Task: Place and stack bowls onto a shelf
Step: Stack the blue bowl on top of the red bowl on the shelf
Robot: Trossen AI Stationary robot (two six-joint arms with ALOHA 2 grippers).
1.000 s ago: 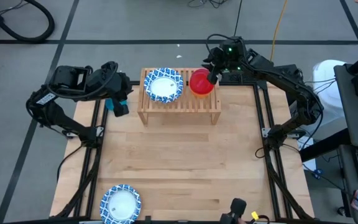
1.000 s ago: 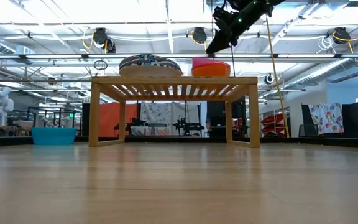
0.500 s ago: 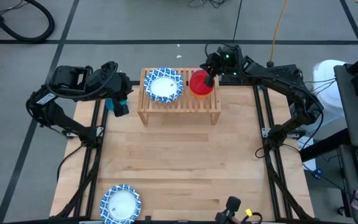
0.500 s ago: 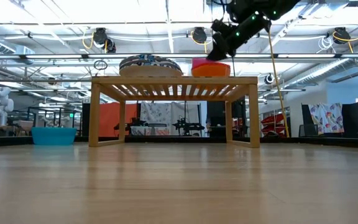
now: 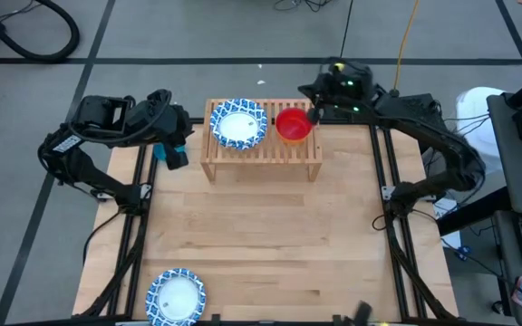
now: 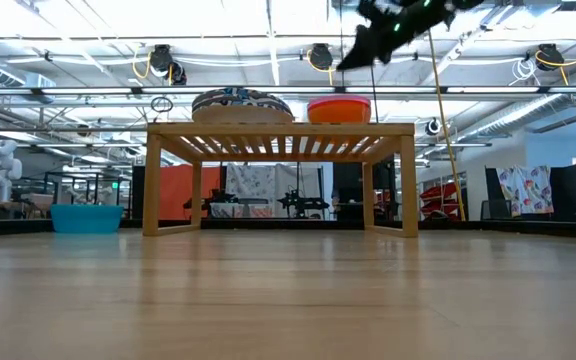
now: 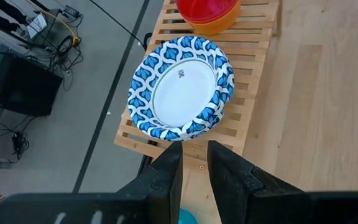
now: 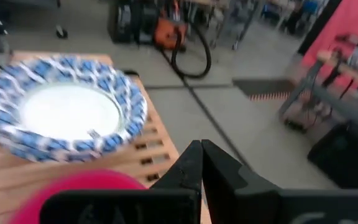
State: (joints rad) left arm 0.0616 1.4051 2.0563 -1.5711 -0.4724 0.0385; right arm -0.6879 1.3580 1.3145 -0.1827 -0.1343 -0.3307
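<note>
Right tool [image 5: 313, 114]: fingers together, empty, just above the light wooden slatted shelf [image 5: 261, 154].
Red bowl [image 5: 293, 123]: on shelf, nested in an orange one, beside the blue-patterned white-centred dish [image 5: 239, 123].
Left tool [image 7: 194, 163]: fingers apart, empty, beside the shelf's end.

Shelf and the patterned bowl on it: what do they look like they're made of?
Shelf: light unfinished-looking wood, with visible grain, a slatted top and solid side legs. Patterned bowl: probably paper or thin plastic, given its matte white centre, printed blue rim and small mark in the middle; the look leaves it open.
</note>
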